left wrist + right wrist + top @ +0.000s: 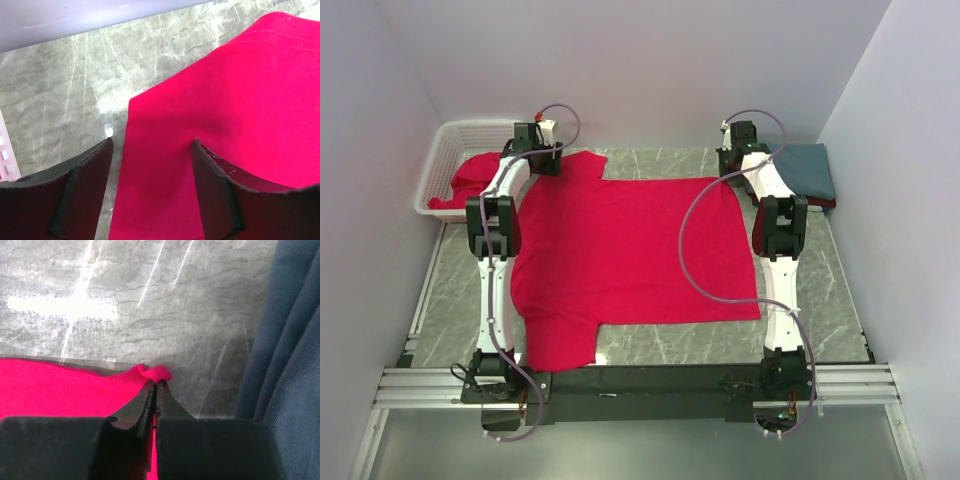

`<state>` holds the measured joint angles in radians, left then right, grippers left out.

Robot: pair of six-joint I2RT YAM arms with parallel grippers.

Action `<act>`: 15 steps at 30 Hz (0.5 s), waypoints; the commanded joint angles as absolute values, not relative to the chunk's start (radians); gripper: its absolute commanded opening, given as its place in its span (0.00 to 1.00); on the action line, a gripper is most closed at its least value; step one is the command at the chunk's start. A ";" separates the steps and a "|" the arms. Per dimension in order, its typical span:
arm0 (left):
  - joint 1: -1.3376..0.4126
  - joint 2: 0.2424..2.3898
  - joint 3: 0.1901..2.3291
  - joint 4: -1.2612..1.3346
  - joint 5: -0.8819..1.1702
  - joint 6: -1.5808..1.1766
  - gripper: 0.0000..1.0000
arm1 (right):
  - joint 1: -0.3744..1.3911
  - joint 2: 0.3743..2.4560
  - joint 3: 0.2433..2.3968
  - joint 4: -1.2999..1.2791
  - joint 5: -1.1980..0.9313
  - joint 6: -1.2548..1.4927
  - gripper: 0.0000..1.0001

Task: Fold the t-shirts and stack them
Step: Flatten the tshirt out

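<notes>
Red cloth sat pinched between the closed fingers of your right gripper (156,383): a small puckered corner of the bright red t-shirt (630,250), its far hem corner, raised only a little off the grey marbled table (820,290). Your left gripper (152,142) held nothing. Its jaws stood wide apart over the edge of the far sleeve, 1 finger above bare table and the other above cloth, and the wrist view did not show whether the pads touched the fabric. The shirt itself lay spread flat across the middle of the table, sleeves toward the left arm and hem toward the right. Just beside your right gripper at the far right lay the slate-blue t-shirt (805,165), already folded, which I took as the start of the stack. More red tees (470,180) waited in the white basket (445,150) at the far left. You were, by my reading, at the opening of the 1st fold on this shirt, with only 1 of the 2 far grips made. The next move called for your left gripper to drop and close on the sleeve edge. Only then should both arms lift together, level, and carry that far edge toward you.
</notes>
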<state>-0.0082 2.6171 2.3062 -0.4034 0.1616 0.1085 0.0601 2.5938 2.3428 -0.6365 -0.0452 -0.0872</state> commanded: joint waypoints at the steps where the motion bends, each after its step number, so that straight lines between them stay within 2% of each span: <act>1: -0.009 2.638 2.336 -0.365 0.186 0.084 0.68 | 0.060 2.553 2.330 -0.637 -0.031 -0.094 0.00; 3: -0.012 2.643 2.338 -0.359 0.196 0.077 0.68 | 0.060 2.551 2.324 -0.634 -0.034 -0.091 0.00; 7: -0.014 2.634 2.327 -0.328 0.216 0.057 0.73 | 0.058 2.554 2.329 -0.640 -0.037 -0.092 0.00; 15: -0.017 2.660 2.361 -0.287 0.227 0.021 0.70 | 0.058 2.557 2.322 -0.637 -0.041 -0.089 0.00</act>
<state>-0.0109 2.6324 2.3070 -0.3325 0.2012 0.0544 0.0597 2.5938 2.3421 -0.6350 -0.0452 -0.0868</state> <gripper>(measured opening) 0.707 0.020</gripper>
